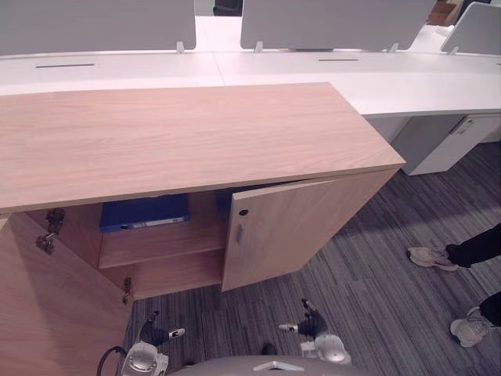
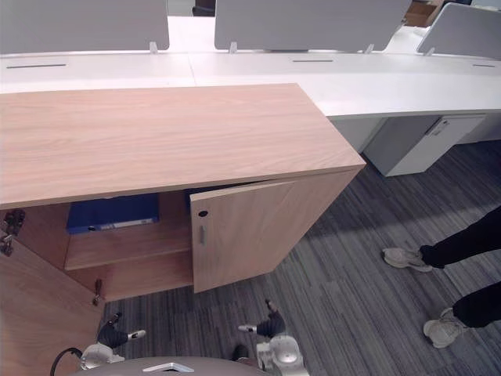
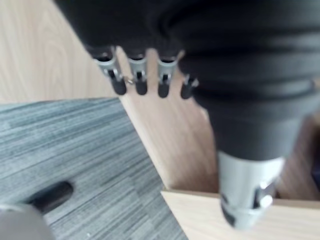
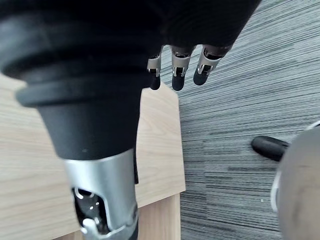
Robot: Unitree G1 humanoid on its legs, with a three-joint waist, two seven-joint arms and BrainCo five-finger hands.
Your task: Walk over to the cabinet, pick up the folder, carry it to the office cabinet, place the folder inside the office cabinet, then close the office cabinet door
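Folder [image 1: 145,212] lies flat on upper shelf [image 1: 164,243] inside cabinet [image 1: 180,133], left of half-open right door [image 1: 274,231]. Left hand [image 1: 153,335] and right hand [image 1: 313,323] low, empty, fingers seemingly relaxed. Judged step: door closing. Next: push right door shut.

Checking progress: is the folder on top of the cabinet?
No, the blue folder lies on a shelf inside the open cabinet.

Peers down at office cabinet [image 1: 180,133], left door [image 1: 47,313] flung wide, right door [image 1: 274,231] half ajar. Finds blue folder [image 1: 145,211] flat on upper shelf. Catches left hand [image 1: 153,337] and right hand [image 1: 313,325] low over carpet [image 1: 376,258]. Glimpses person's shoes [image 1: 430,257] off right.
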